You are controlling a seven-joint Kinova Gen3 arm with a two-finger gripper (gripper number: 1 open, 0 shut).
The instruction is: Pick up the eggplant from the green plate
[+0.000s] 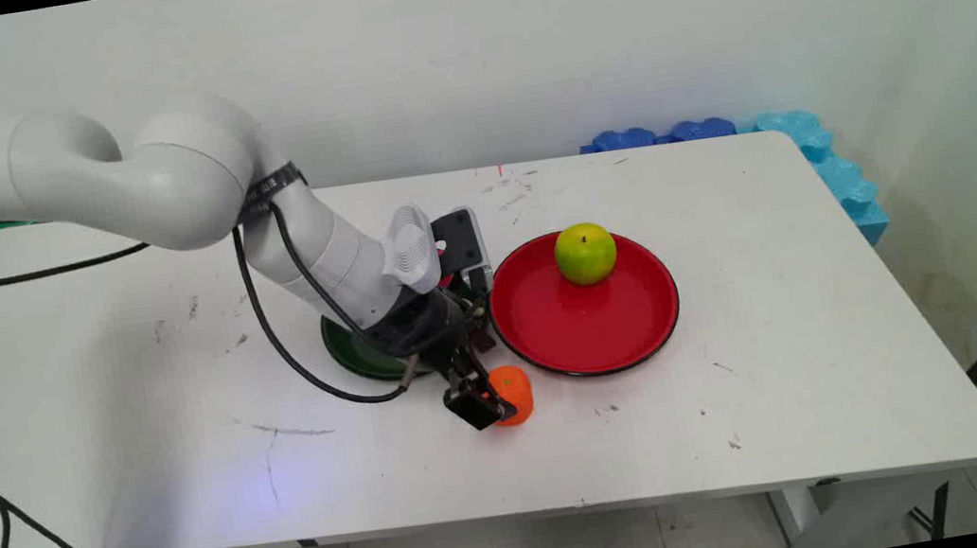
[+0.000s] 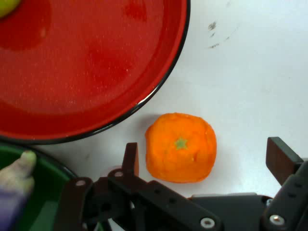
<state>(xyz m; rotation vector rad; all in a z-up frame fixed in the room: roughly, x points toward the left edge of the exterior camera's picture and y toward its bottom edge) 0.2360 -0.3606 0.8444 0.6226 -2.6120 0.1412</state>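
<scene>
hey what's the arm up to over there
The white Kinova arm has its gripper low over the table, fingers open on either side of an orange without touching it. The orange sits on the table just outside a red plate that holds a green apple. A green plate lies partly hidden under the arm, with something purplish on it.

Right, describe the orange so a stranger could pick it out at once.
Find the red plate on the white table. Just off its near-left rim, on the bare tabletop, sits the orange between the open gripper's fingers. It is the only orange fruit; the green apple lies on the plate.
</scene>
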